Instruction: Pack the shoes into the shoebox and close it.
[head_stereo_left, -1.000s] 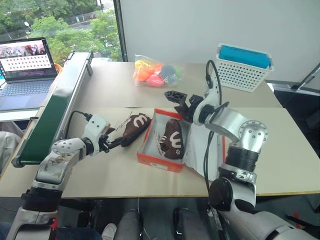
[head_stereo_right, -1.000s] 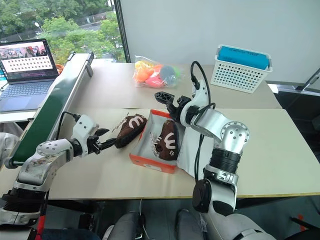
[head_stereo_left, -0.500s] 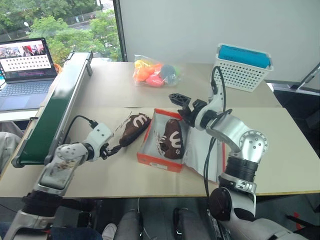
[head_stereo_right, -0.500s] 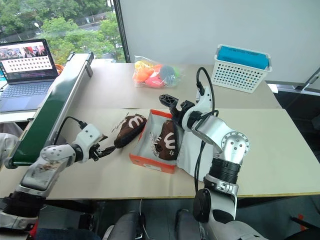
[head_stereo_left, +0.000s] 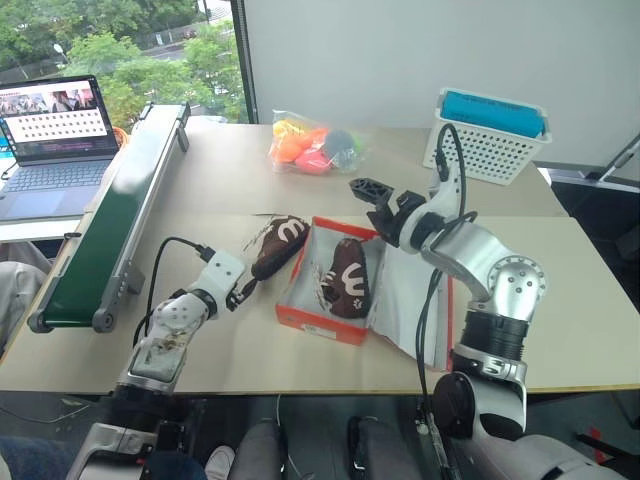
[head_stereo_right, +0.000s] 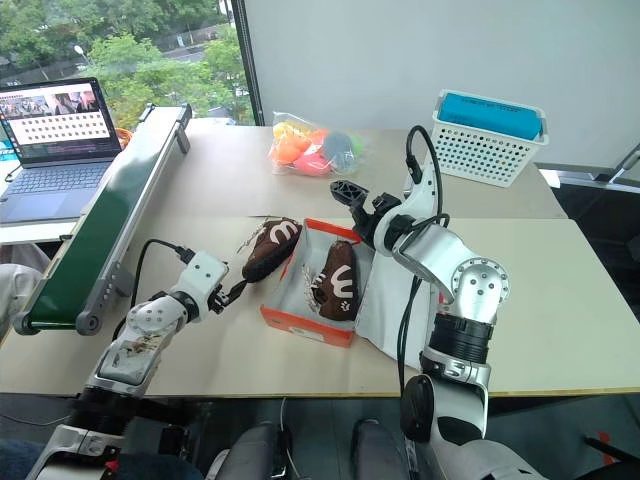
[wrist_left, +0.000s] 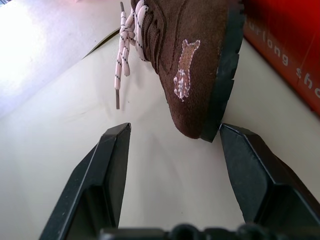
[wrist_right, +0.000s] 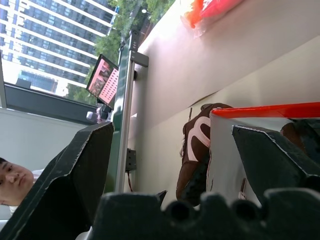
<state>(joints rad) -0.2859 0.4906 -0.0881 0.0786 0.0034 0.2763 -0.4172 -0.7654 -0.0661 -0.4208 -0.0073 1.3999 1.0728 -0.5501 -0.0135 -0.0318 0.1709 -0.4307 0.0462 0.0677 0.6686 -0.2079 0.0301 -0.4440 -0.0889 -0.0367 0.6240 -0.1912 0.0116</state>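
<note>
Worktop: I see a pale beige worktop (head_stereo_left: 250, 170) made of two surfaces butted together, the seam running across just behind the shoebox.
Shoebox: the orange-red shoebox (head_stereo_left: 318, 318) sits open near the front middle of the worktop, its lid (head_stereo_left: 425, 300) folded out flat on my right side.
Shoe in box: one dark brown shoe (head_stereo_left: 346, 280) lies inside the box.
Shoe outside: the second shoe (head_stereo_left: 280, 245) lies on the worktop just beside the box's left wall, laces trailing; whether it touches the wall I cannot tell.
Left tool: my left tool (wrist_left: 172, 135) is low over the worktop with its fingers spread apart, one to each side of the outside shoe's end, not gripping it.
Right tool: my right tool (head_stereo_left: 372, 192) hangs above the box's far edge, fingers spread wide, holding nothing.
Left of worktop: a long green conveyor (head_stereo_left: 110, 215) runs along the edge, with a lit laptop (head_stereo_left: 50, 125) beyond it.
Far side: a clear bag of bright toys (head_stereo_left: 310, 145) and a white lattice basket (head_stereo_left: 485, 145) with a blue item in it.
Room: a window (head_stereo_left: 110, 40) with trees outside on the left, a plain white wall (head_stereo_left: 400, 50) behind.
</note>
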